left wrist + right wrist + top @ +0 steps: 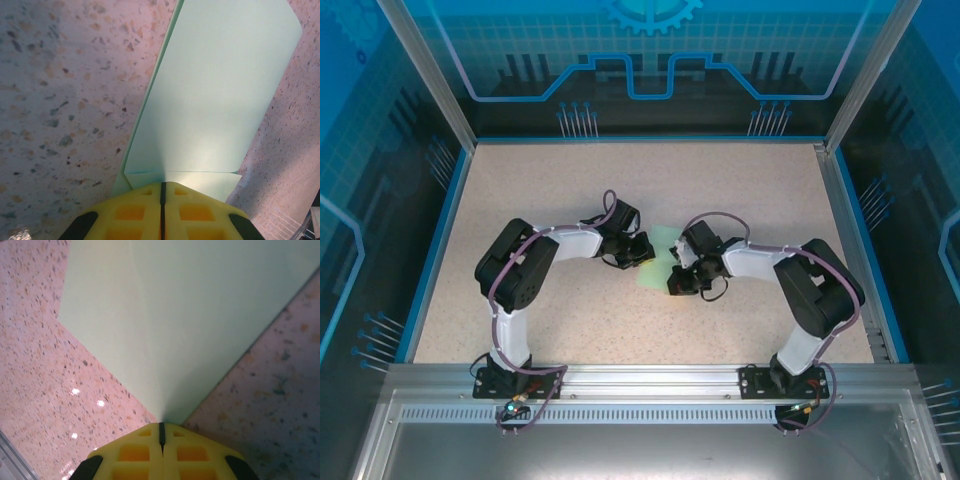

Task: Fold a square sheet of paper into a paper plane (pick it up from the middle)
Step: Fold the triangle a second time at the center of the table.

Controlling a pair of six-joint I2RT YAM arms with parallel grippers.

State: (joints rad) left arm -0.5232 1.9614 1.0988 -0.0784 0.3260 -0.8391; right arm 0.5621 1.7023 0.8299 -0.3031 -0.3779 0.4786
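Note:
The pale mint-green sheet of paper (662,243) is folded into a narrow shape and sits between both grippers at the middle of the table. My left gripper (648,252) comes at it from the left. In the left wrist view its yellow jaws (162,184) are shut on one end of the paper (215,90), where a small cross fold lies just past the tips. My right gripper (677,272) comes from the right. Its jaws (161,424) are shut on a pointed corner of the paper (190,315), which widens away from the tips.
The speckled beige table (740,180) has a blue rim (438,240) and glass walls on aluminium posts at the back and sides. A metal rail (640,378) with both arm bases runs along the near edge. Both forearms bend inward toward the middle.

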